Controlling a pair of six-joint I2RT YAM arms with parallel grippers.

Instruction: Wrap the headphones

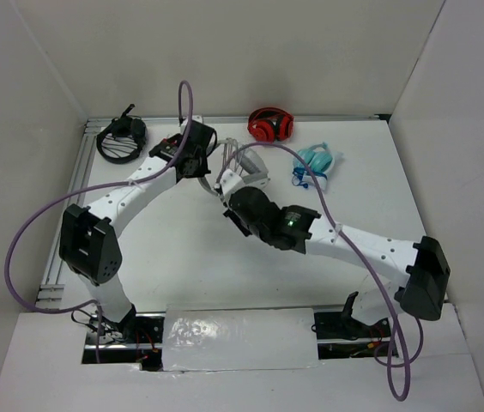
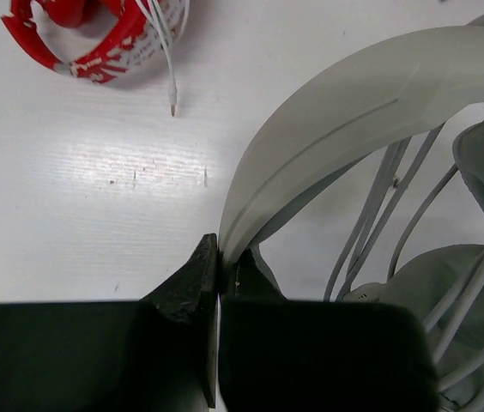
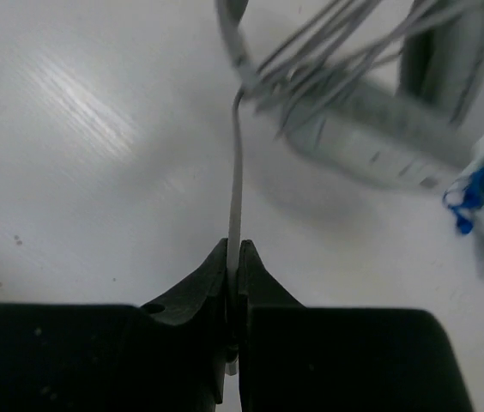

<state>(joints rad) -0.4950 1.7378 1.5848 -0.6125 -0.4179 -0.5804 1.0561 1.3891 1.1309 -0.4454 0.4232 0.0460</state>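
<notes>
Two grips are held on the headphones (image 1: 253, 167) at the far middle of the bench (image 1: 182, 257): the headband (image 2: 353, 94) is clamped by the left gripper (image 2: 219, 279), and the cable (image 3: 235, 172), pinched by the right gripper (image 3: 235, 262), is stretched straight ahead to them.

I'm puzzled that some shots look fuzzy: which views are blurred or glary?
Right wrist view: the headphones are blurred, the cable at the right gripper is sharper, and glare streaks the table. Left wrist view: the headband is crisp, with a bright patch on the table. Top view: even light, all in focus, hardly any shadow.
</notes>
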